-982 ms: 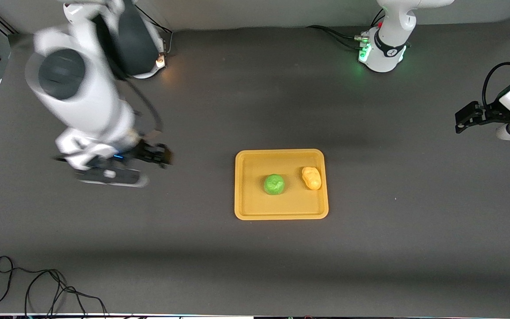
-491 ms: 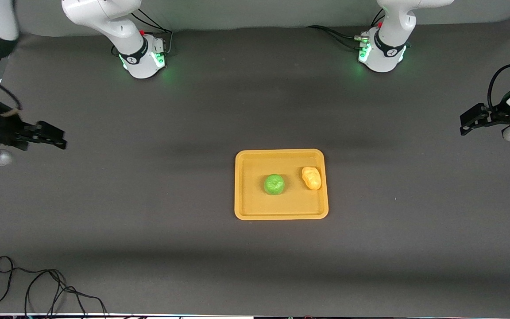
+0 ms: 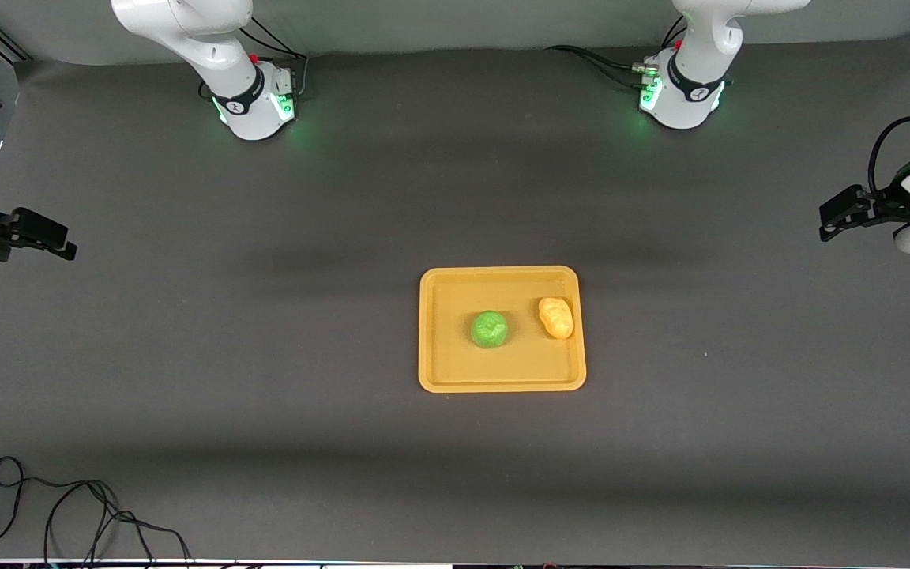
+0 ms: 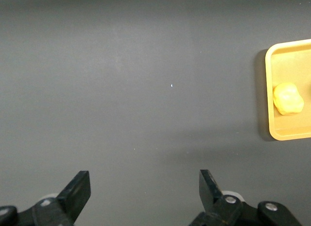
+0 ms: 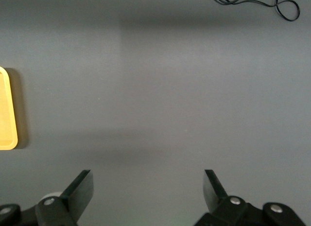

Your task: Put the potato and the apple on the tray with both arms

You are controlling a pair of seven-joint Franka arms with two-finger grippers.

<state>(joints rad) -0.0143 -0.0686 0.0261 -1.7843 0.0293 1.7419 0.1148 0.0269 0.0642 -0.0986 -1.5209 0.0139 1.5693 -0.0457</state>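
Note:
The orange-yellow tray lies in the middle of the table. The green apple rests on it near its middle. The yellow-orange potato rests on it beside the apple, toward the left arm's end. My left gripper is open and empty above the table's left-arm end. In the left wrist view its gripper is over bare mat, with the tray and potato at the frame's edge. My right gripper is open and empty above the right-arm end. In the right wrist view its gripper is over bare mat, with a tray corner showing.
A black cable lies coiled on the mat at the corner nearest the front camera, at the right arm's end; it also shows in the right wrist view. The two green-lit arm bases stand along the table's edge farthest from the front camera.
My right arm has swung away from the tray toward its own end of the table, its gripper empty. The left gripper has barely moved. Apple and potato have stayed on the tray.

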